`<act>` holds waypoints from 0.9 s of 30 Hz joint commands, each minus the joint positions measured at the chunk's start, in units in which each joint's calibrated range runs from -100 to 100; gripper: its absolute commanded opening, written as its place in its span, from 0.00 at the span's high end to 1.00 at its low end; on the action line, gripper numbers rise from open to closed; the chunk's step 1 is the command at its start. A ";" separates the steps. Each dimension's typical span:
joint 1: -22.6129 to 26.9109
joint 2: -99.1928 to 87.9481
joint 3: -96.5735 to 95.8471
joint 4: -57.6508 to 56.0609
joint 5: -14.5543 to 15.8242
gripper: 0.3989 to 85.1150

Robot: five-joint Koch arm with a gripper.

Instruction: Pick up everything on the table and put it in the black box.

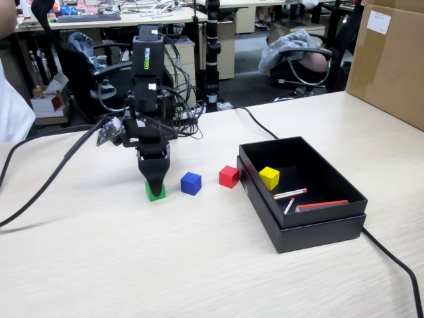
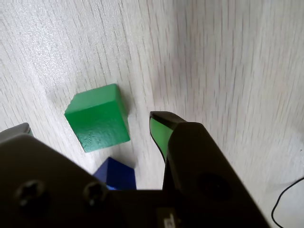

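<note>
My gripper (image 1: 155,188) points straight down over the green cube (image 1: 159,195) on the table (image 1: 132,265). In the wrist view the gripper (image 2: 92,122) is open. Its jaws stand on either side of the green cube (image 2: 97,118), with a gap at the right jaw. The blue cube (image 1: 191,183) sits just right of the green one and shows below it in the wrist view (image 2: 116,173). The red cube (image 1: 229,176) lies next to the black box (image 1: 318,228). The yellow cube (image 1: 269,177) lies inside the box.
Thin red-and-white sticks (image 1: 289,194) lie in the box. A black cable (image 1: 40,192) crosses the table's left side and another (image 1: 397,265) runs past the box's right corner. A big brown carton (image 1: 391,59) stands at the back right.
</note>
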 commanded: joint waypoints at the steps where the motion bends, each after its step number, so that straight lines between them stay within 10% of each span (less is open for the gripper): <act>1: -0.59 0.91 3.92 -0.20 0.00 0.44; 8: -0.98 5.04 6.09 -0.11 -0.68 0.56; 15: -1.71 3.09 6.36 4.55 -1.37 0.99; 27: 2.93 -26.17 8.27 3.43 -1.12 0.99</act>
